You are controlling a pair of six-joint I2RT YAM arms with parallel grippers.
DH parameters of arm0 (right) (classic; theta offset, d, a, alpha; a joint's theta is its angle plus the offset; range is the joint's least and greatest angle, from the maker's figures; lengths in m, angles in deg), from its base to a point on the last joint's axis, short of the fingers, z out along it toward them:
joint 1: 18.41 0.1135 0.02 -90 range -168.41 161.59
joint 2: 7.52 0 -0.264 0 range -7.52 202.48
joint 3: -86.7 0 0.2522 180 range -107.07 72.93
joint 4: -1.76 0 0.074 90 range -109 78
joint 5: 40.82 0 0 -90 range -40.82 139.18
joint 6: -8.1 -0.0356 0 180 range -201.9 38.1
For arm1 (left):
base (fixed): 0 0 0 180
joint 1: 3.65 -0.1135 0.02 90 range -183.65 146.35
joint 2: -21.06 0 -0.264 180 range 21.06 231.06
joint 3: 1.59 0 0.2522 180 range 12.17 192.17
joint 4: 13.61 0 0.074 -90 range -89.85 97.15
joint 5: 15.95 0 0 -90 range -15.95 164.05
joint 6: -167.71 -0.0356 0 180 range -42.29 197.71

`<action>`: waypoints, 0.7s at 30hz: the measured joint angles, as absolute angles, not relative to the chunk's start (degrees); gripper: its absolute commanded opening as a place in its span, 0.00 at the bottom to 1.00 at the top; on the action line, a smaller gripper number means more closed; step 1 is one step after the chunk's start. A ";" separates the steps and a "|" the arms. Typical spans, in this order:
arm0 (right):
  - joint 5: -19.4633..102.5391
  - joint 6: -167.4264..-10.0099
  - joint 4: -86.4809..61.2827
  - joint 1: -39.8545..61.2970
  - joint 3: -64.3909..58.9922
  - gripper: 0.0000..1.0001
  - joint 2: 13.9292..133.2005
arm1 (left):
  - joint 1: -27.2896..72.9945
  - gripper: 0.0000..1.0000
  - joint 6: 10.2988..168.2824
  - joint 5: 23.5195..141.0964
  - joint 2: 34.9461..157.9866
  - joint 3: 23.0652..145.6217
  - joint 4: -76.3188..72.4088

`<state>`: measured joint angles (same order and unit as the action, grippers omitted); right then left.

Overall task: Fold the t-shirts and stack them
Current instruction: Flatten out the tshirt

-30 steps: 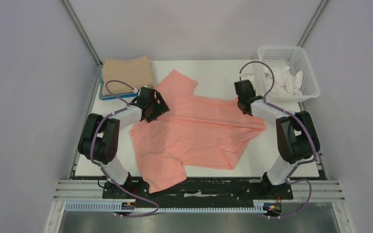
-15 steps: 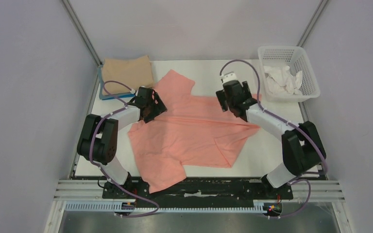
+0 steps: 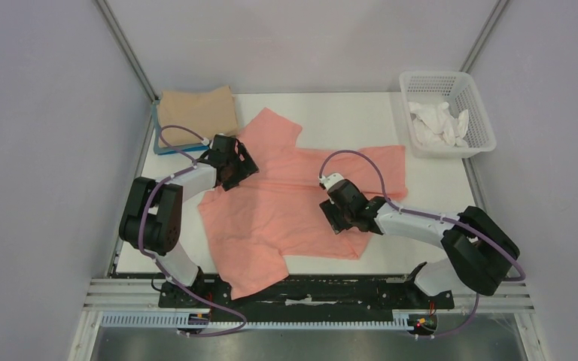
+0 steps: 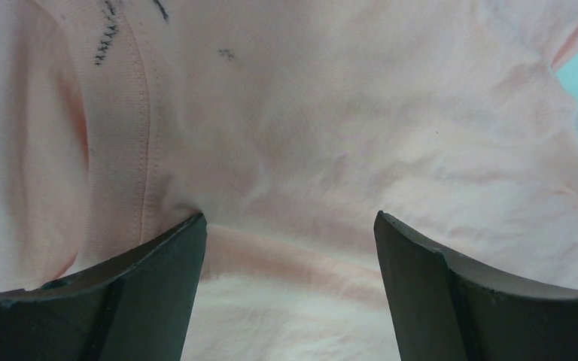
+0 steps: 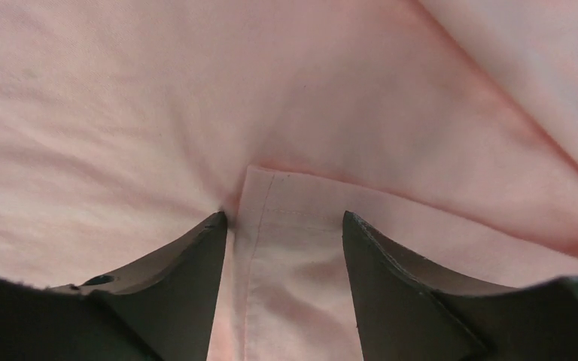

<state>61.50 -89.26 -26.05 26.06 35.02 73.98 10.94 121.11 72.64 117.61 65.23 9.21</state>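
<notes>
From above, much of the left gripper (image 3: 231, 167) is hidden by its own black wrist housing, and the right gripper (image 3: 339, 214) likewise covers the cloth under it. The salmon-pink short-sleeved cotton t-shirt (image 3: 286, 207) lies spread and creased across the middle of the white tabletop (image 3: 346, 113), one sleeve pointing to the far side and a flap reaching the near edge.

In the left wrist view the shirt (image 4: 331, 128) fills the picture. Its ribbed neckband (image 4: 120, 135) carries small dark marks that we cannot read. The left gripper (image 4: 290, 222) has its dark fingers (image 4: 143, 289) set wide apart over the cloth, gripping nothing.

In the right wrist view a stitched hem corner (image 5: 271, 195) of the shirt (image 5: 120, 113) lies between the fingers (image 5: 173, 289) of the right gripper (image 5: 284, 218), which also stand apart, not pinched on it. Whether the fingertips touch the cloth we cannot tell.

At the far left corner a tan tee folded into a rectangle (image 3: 197, 111) rests on something of which only a thin blue edge (image 3: 173, 151) shows. We cannot make out what it is.

At the far right corner, the white plastic lattice basket (image 3: 430, 75) overhangs the table's edge and holds crumpled white cloth (image 3: 438, 124). We cannot tell how many pieces.
</notes>
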 measured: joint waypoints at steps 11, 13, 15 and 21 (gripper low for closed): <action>71.33 -96.78 -30.44 24.75 38.85 0.00 65.23 | 10.94 0.89 121.11 72.16 117.64 65.23 9.25; 72.75 -97.80 -31.82 23.53 40.55 0.00 61.04 | 10.94 0.89 121.11 72.05 117.64 65.23 9.27; 74.13 -99.14 -33.63 21.93 42.30 0.00 57.24 | 10.92 0.89 121.11 72.02 117.64 65.23 9.27; 81.32 -108.75 -42.77 11.79 48.82 0.00 42.79 | 10.88 0.89 121.13 72.07 117.64 65.23 9.34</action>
<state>81.32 -108.75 -42.77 11.79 48.82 42.79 10.88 121.13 72.07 117.64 65.23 9.34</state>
